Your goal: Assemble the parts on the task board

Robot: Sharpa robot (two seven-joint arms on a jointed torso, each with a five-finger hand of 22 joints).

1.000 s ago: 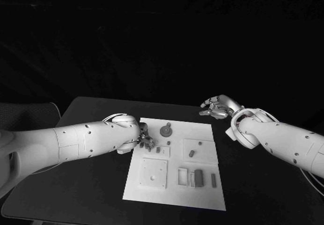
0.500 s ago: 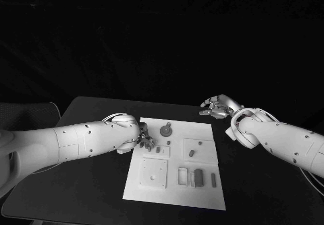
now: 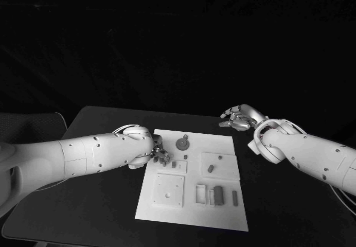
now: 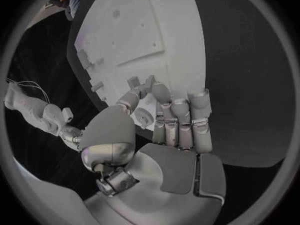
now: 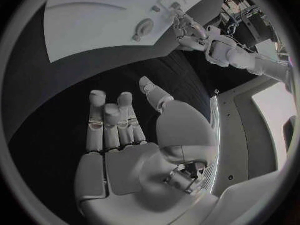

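The white task board (image 3: pixel 223 213) lies in the middle of the black table. My left hand (image 3: pixel 157 153) is low over its far left part, thumb and fingertips (image 4: pixel 150 81) closed round a small dark part (image 3: pixel 164 157) at the board's surface. A round disc part (image 3: pixel 182 143) sits just right of that hand. Small parts (image 3: pixel 211 168) and a dark block (image 3: pixel 217 193) lie further down the board. My right hand (image 3: pixel 237 117) hovers off the board's far right corner, its fingers (image 5: pixel 115 120) apart from the thumb and holding nothing.
A square recessed plate (image 3: pixel 169 189) takes up the board's near left. Bare black table (image 3: pixel 104 206) surrounds the board on all sides. In the right wrist view the board (image 5: pixel 81 25) and my left hand (image 5: pixel 187 31) lie ahead.
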